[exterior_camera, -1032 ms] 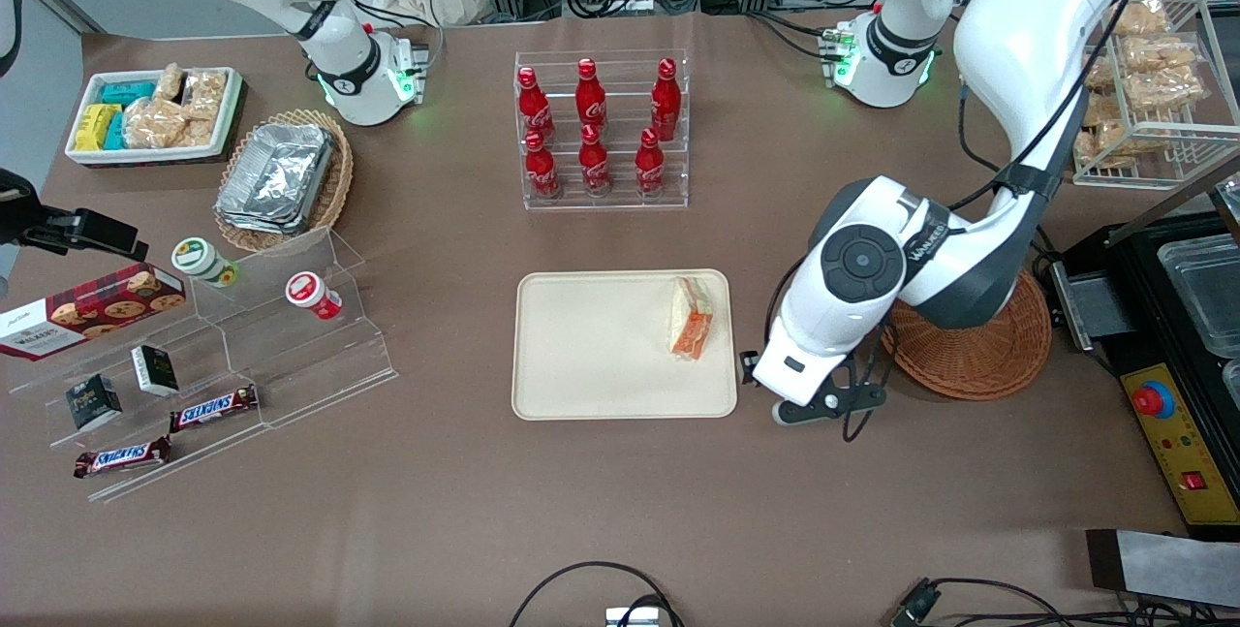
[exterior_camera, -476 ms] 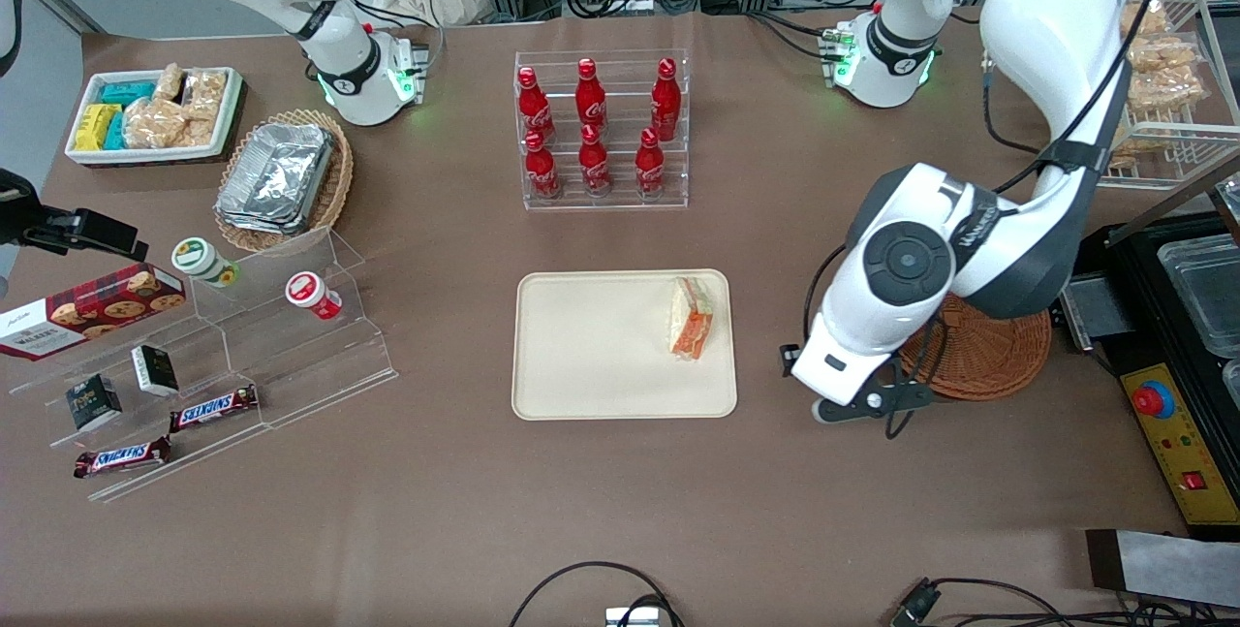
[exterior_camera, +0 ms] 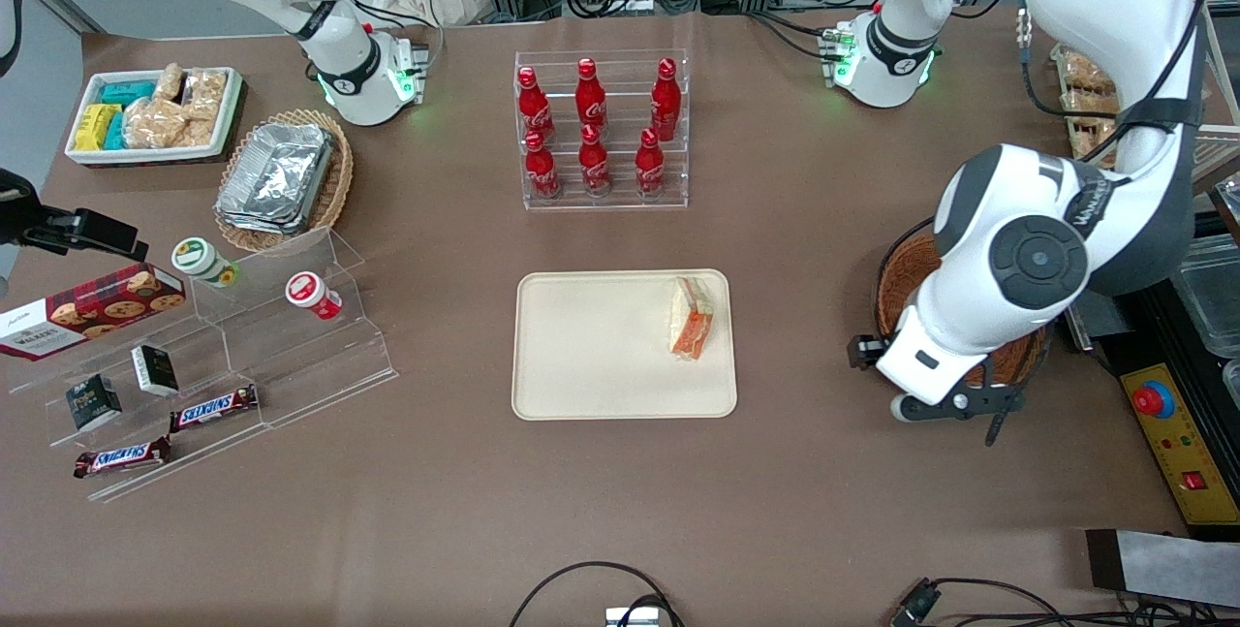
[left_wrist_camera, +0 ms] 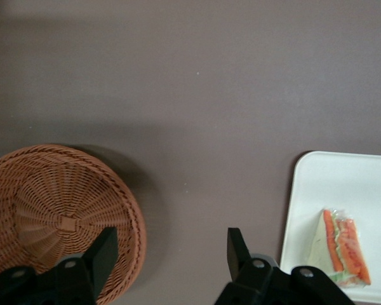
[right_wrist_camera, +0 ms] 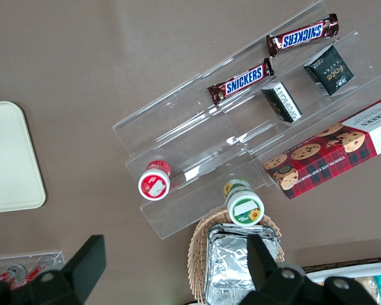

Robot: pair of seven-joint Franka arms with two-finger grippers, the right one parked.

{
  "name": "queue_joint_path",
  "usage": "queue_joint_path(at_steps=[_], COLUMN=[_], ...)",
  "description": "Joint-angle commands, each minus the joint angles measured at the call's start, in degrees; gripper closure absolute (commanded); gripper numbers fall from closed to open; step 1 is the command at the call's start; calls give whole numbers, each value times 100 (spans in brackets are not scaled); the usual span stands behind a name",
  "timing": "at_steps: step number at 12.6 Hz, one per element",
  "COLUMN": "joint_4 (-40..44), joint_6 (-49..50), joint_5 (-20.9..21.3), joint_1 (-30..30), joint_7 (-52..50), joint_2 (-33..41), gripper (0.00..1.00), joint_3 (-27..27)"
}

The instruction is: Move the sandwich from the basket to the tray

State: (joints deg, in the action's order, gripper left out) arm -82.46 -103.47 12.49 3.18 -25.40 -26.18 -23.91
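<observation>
Brown table under me: my gripper [left_wrist_camera: 171, 254] hangs over the basket [left_wrist_camera: 57, 219] rim, jaws apart and empty, while the soft, light, crushable sandwich [exterior_camera: 691, 319] lies on the tray [exterior_camera: 581, 356], best pinched gently across its bread faces.

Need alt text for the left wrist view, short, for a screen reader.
The open, empty gripper hangs over bare brown table between the empty round wicker basket and the beige tray. The sandwich lies on the tray, its orange-red filling showing.
</observation>
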Motion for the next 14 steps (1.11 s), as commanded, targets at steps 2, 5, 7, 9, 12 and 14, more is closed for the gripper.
queue_joint_path(at_steps=[2,5,7,9,12,14], joint_4=[-402,-402,-394,-376,-358,-350], joint_6=[133,458,739,1072,1538,1811], joint_5=[-562,-773,-870,-879,-941,-941], joint_1=[-308,-318,-353,-388,-694,-801], joint_7=[833,1501,1967,2388,2820,2918], joint_2=[605,912,1123,1352,1721,1958], gripper=[22,22,22,23,23,23], joint_3=[807,1203,1484,1748,2274,2443])
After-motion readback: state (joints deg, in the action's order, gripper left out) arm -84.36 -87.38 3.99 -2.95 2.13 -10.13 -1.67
